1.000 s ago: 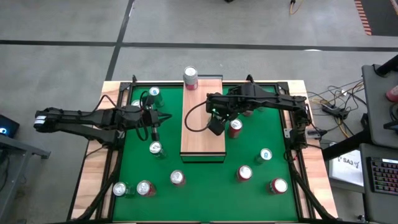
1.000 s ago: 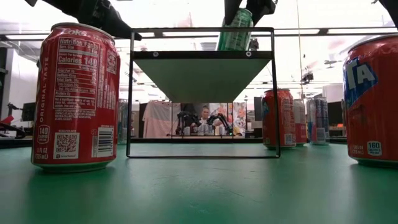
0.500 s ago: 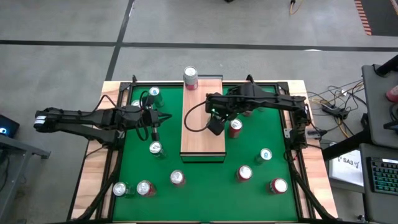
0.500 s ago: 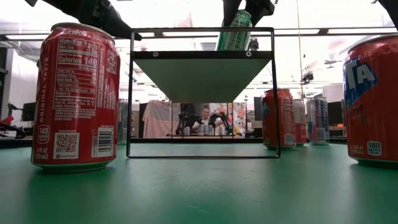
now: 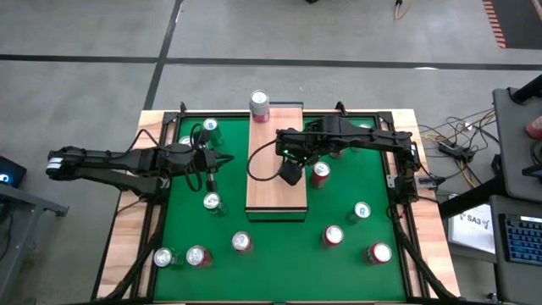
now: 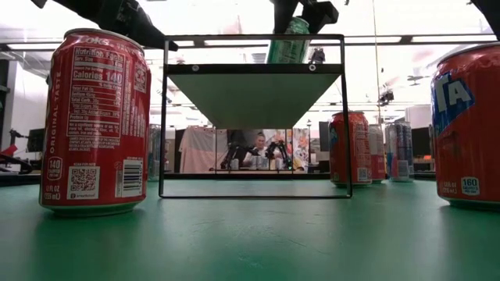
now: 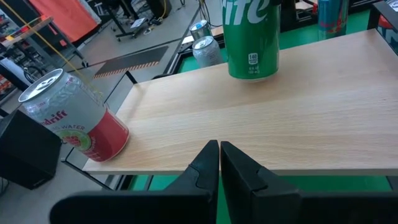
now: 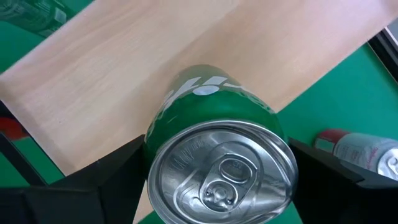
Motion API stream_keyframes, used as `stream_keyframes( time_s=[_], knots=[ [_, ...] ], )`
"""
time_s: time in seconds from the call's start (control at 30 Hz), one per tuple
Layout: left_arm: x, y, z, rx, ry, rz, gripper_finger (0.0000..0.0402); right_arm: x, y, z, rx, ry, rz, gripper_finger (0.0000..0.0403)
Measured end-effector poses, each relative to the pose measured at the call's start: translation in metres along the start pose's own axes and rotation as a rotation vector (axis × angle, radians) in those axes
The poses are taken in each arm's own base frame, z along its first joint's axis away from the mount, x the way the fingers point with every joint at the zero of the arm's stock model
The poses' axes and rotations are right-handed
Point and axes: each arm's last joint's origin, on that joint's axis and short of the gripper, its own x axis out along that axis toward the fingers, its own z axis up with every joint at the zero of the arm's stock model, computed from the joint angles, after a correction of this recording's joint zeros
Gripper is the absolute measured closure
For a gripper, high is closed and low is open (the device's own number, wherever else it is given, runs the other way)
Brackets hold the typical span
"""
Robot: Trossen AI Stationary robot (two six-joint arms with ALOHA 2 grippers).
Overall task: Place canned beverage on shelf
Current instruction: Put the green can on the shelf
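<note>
The shelf (image 5: 273, 182) is a pale wooden board on a low dark frame in the middle of the green surface; in the low view it is the shelf (image 6: 254, 69). My right gripper (image 5: 290, 172) is over the board's right half, shut on a green can (image 8: 214, 118). The left wrist view also shows this green can (image 7: 252, 37), and the low view shows the green can (image 6: 287, 45) tilted above the board. My left gripper (image 7: 219, 155) is shut on nothing. It waits to the left of the shelf as the left gripper (image 5: 210, 169). My right gripper pinches the green can between its two fingers (image 8: 121, 168), on opposite sides of its wall just below the top rim (image 8: 151, 149). The fingers slant down from above. The can is tilted, its base (image 7: 252, 73) at the board; whether it touches I cannot tell.
A pink and white can (image 5: 259, 105) stands at the shelf's far end. Several cans stand about the green surface, one red can (image 5: 319, 172) close by the shelf's right side. Near the low camera are a red can (image 6: 95, 121) and another red can (image 6: 469, 125).
</note>
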Motion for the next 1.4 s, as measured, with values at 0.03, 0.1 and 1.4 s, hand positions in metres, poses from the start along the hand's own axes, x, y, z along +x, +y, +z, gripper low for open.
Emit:
stream_keyframes(
  time_s=[0.03,0.1,1.4],
  knots=[
    [0.000,0.000,0.000,0.000,0.000,0.000,0.0402,0.000,0.000,0.000,-0.003,0.001,0.000,0.0081],
    [0.000,0.000,0.000,-0.001,0.000,0.000,0.0402,0.000,0.000,0.000,-0.015,0.001,0.000,0.0072],
    [0.000,-0.001,0.000,-0.025,-0.007,-0.028,0.0402,-0.045,0.002,0.005,-0.107,-0.222,0.034,0.0124]
  ],
)
